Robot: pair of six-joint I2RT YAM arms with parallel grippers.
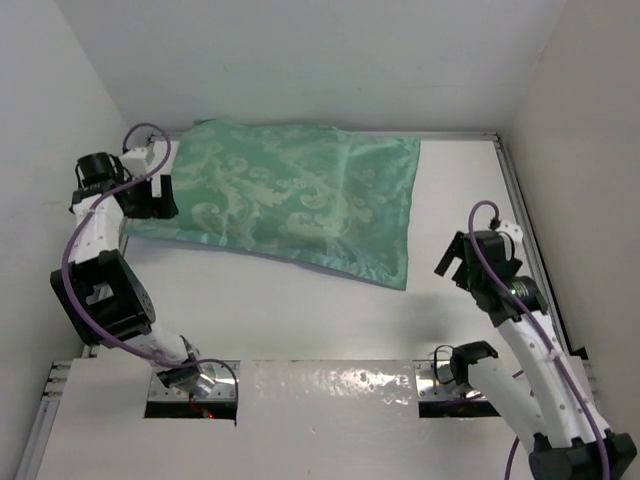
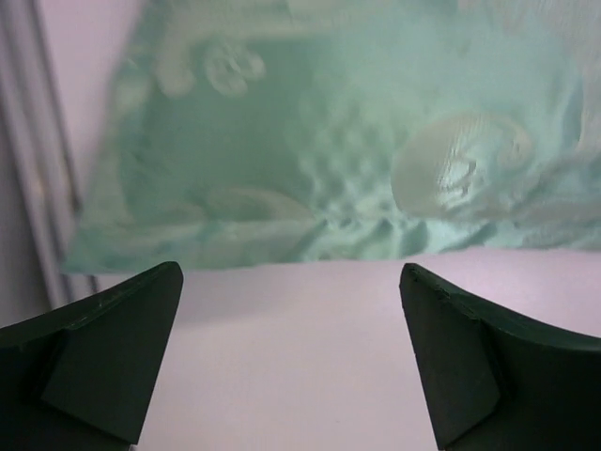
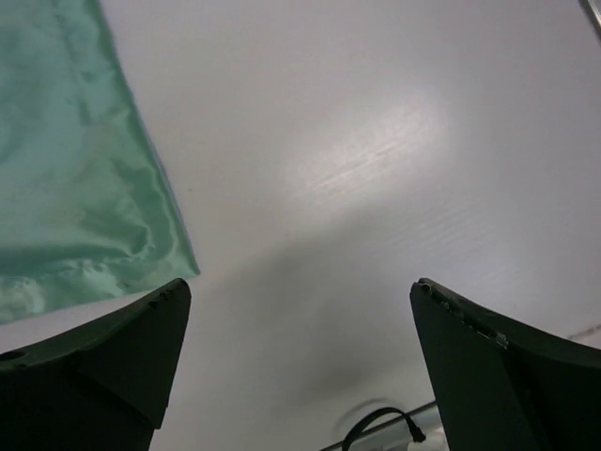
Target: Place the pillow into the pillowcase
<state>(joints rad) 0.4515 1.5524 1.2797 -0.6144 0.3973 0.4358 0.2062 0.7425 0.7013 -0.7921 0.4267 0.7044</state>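
Sea-green scroll-patterned pillowcase (image 1: 290, 200) lying plump across the far half of the white surface (image 1: 300, 320), patterned face up. Left jaws spread wide, empty, close by its near left edge. Right jaws spread wide, empty, beyond its right corner.

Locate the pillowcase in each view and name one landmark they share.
Top external: the pillowcase lies across the far middle of the table, patterned side up.
Left wrist: it fills the upper half of the picture.
Right wrist: only one corner shows, at the upper left.
Shared landmark: the bare white table along the fabric's near edge.
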